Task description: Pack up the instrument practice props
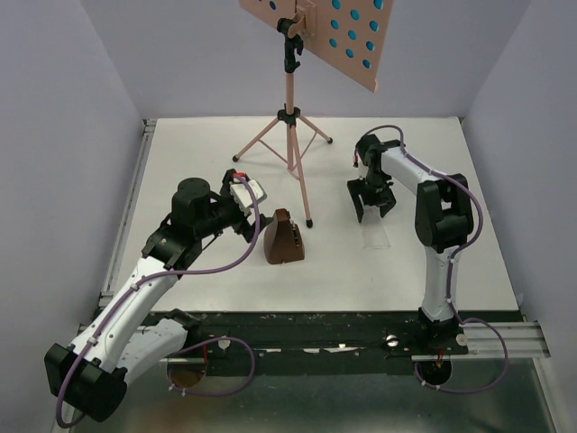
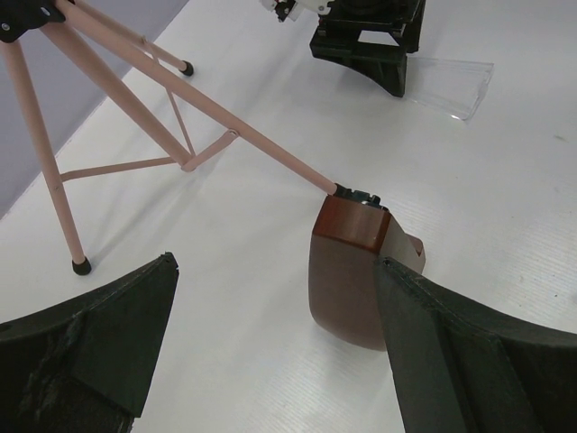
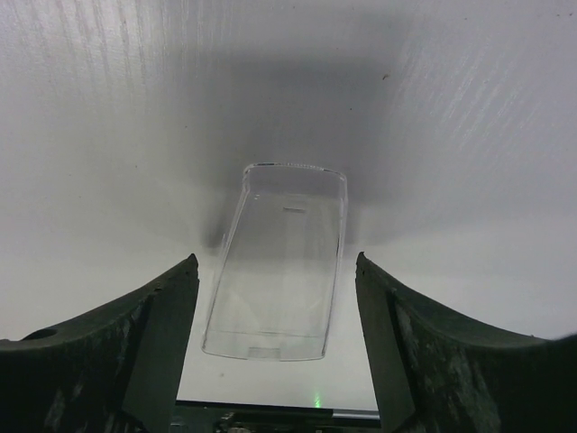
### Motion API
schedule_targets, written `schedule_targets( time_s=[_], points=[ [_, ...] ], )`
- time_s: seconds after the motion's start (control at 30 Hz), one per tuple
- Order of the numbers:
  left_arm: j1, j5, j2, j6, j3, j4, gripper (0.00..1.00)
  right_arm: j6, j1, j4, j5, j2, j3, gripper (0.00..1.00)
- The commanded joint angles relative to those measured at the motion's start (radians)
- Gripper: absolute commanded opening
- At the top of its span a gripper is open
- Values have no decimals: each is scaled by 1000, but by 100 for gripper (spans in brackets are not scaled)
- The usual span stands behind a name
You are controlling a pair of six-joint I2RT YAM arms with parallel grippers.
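Found brown metronome (image 1: 283, 237) mid-tabletop, just beside left gripper (image 2: 275, 263), jaws spread wide. Saw clear cover (image 3: 279, 262) lying flat (ungripped) below right gripper (image 3: 275, 260), fingers spread apart. Spotted pink music stand (image 1: 291, 117) toward far edge.

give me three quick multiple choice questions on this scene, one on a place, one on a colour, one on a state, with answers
1. Where is the clear cover?
A. lying flat on the table under the right hand
B. fitted on the metronome
C. on the stand's desk

2. What colour is the music stand?
A. blue
B. black
C. salmon-pink

3. What state is the left hand in?
A. shut on the metronome
B. open, close to the metronome, gripping nothing
C. shut on a stand leg

Answers:
1 A: the right wrist view shows the cover flat on the white surface between the open fingers.
2 C: its legs, pole and desk are all pink.
3 B: the left wrist view shows both fingers wide apart.
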Motion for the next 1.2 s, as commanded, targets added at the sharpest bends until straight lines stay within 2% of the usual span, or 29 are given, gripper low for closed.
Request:
schedule_targets(
  time_s=[0.0,0.2,0.47,0.63,0.83,0.93,1.07,1.17],
  points=[
    [7,-24,3,15,25,25,99,40,-8,-98,21,39,50,78],
    [14,-26,11,17,29,37,99,26,-5,-133,-36,25,7,69],
    [23,-24,32,18,48,65,99,15,32,-130,-79,10,-38,68],
    [25,-18,20,20,48,63,99,-49,67,-88,-139,-13,-59,57],
    [23,-7,-18,20,28,51,99,-143,116,-26,-116,-58,-111,56],
    [22,-7,-44,18,13,51,99,-206,155,8,-113,-91,-140,62],
    [20,-9,-75,12,-10,50,99,-181,167,51,-96,-131,-179,84],
    [11,-7,-95,9,-33,50,99,-163,167,66,-94,-148,-206,89]
  ],
)
